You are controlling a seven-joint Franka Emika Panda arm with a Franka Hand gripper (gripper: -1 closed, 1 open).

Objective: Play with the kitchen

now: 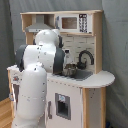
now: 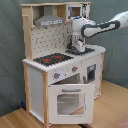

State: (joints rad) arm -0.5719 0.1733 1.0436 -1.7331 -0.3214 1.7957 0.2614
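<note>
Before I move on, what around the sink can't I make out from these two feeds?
- First exterior view: the arm hides the stovetop and most of the kitchen's left half.
- Second exterior view: the gripper covers part of the sink; what it touches is hidden.
- Arm's base cut off at that view's right edge.

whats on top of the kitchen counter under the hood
In the second exterior view, the black stovetop with red burners lies on the kitchen counter below the grey hood. In the first exterior view the arm covers that spot.

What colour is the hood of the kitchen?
Grey; the hood shows best in the second exterior view.
</note>
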